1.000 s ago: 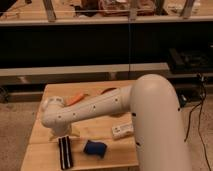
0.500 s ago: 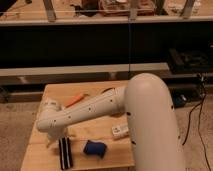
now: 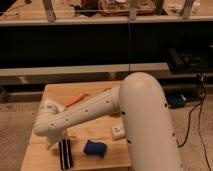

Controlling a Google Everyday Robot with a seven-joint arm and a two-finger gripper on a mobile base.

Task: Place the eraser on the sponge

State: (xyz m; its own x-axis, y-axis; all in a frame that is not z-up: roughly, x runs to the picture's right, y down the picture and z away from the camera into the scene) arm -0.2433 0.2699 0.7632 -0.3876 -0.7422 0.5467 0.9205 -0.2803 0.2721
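A dark run of shelving (image 3: 75, 50) fills the back of the room, and in front of it a light wooden worktop (image 3: 57, 92) stands on a speckled floor (image 3: 15, 122). From where I stand, black cables (image 3: 200, 112) trail down on the right.

Take the sponge (image 3: 95, 148) as the marker: a small dark blue lump near the front edge of the worktop. Just to its left, with a strip of bare wood between them, lies the eraser (image 3: 65, 154). It is flat on the wood, not on the sponge. Its long axis runs from the front edge toward the back, the far end leaning a little to the left, and its white stripes run the same way.

The white arm (image 3: 85, 112) slants down across the worktop from behind the sponge to its left. The tool (image 3: 50, 144) hangs low under the arm's end, left of the sponge and just beyond the eraser's far end. It is open.

A small white block (image 3: 118, 132) sits right of the sponge and a bit further back. An orange thing (image 3: 75, 99) shows well behind the sponge, partly hidden by the arm.
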